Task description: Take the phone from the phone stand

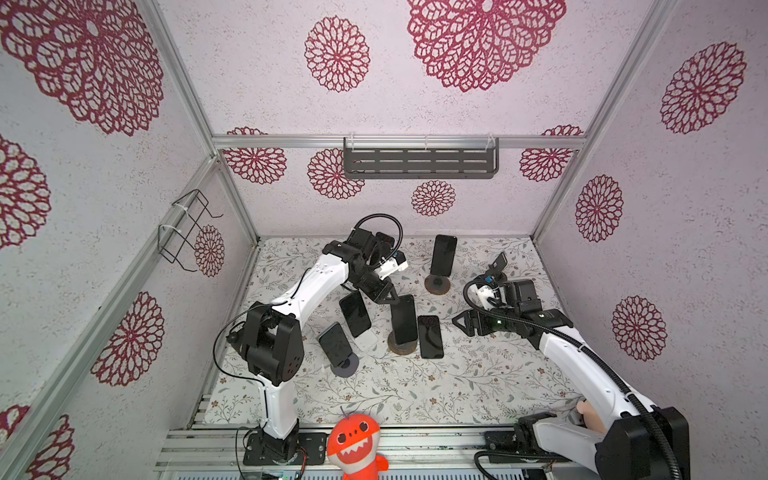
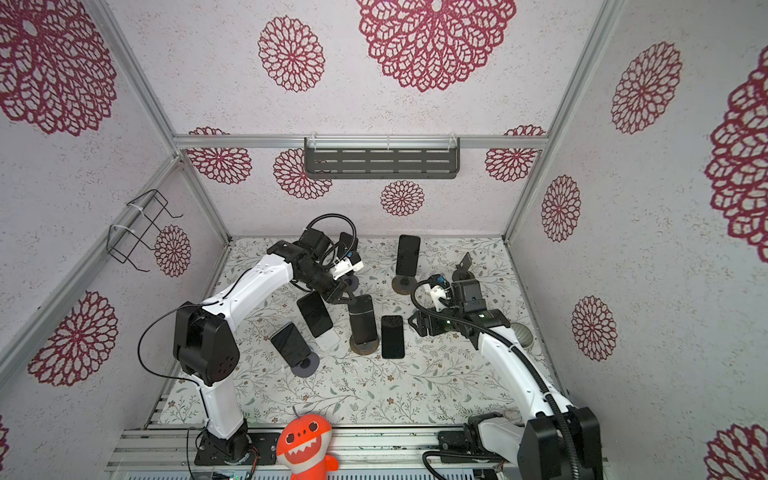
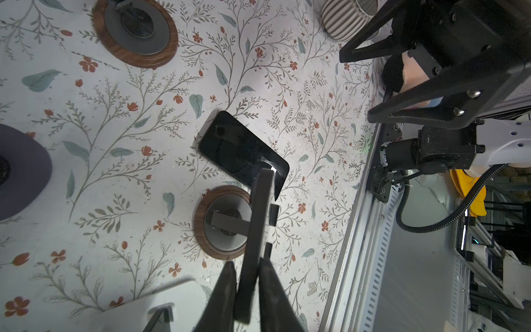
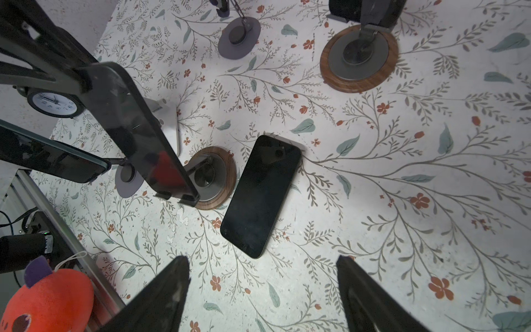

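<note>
The slim black phone (image 1: 403, 318) stands in the round wood-rimmed phone stand (image 1: 402, 349) in the middle of the floral tabletop (image 1: 415, 395). The left gripper (image 3: 247, 263) pinches narrowly on the phone's upper edge, a grip that shows clearly in the left wrist view. The right gripper (image 4: 263, 258) hangs wide open and empty near a second black phone lying flat (image 4: 261, 195). Only the right wrist view shows a small white-faced clock (image 4: 54, 105), its numerals too blurred to read.

Left hand (image 3: 247, 263) extended forward, seemingly pinched almost shut, right hand (image 4: 263, 258) hovering low, spread wide apart.
</note>
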You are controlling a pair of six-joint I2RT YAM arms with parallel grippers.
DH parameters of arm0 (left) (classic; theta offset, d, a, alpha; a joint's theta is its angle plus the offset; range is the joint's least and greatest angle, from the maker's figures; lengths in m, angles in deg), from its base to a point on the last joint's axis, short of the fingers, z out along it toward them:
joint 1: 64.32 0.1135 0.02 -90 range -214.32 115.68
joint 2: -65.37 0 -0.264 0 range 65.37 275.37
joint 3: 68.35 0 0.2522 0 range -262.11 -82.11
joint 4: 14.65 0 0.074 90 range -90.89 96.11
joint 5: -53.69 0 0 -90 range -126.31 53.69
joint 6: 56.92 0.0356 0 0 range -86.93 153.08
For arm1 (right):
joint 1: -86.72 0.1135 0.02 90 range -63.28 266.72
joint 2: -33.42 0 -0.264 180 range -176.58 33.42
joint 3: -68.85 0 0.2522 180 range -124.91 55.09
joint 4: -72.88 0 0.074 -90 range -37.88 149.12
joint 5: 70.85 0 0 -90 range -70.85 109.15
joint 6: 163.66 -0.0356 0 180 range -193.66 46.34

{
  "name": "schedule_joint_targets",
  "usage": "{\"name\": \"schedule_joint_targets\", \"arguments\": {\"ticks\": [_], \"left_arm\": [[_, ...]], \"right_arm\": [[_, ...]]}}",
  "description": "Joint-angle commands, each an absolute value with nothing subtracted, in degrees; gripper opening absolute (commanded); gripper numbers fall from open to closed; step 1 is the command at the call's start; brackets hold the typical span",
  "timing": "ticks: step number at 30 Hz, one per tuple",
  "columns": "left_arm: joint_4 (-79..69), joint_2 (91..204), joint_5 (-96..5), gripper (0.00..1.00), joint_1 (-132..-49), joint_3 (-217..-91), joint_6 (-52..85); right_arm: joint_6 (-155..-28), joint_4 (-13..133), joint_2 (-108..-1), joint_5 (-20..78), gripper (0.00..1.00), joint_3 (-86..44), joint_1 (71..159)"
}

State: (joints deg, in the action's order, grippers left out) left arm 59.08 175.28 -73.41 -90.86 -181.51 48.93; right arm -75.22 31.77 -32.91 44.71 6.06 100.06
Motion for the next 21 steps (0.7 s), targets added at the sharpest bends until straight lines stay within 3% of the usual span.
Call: {"name": "schedule_joint_targets", "arguments": {"ticks": [1,6,12,21], "left_arm": [[59.4,176.2,-74.0,0.14,-91.2,-183.0,50.5],[59.6,175.5,-74.0,0.11,-91.3,-183.9,49.6],[58.8,174.0,-72.7,0.00,-91.1,-185.5,46.1],[60.2,172.0,-75.3,0.00,-91.0,-190.3,40.8]], "right_arm": [[-76.2,31.8,-33.0,44.4,0.84,5.8,99.6],[-75.9,32.4,-32.4,43.8,0.83,5.8,99.6],[-76.5,36.3,-27.8,42.8,0.81,6.9,100.2],[-77.4,39.0,-23.4,36.0,0.81,3.9,108.3]]}}
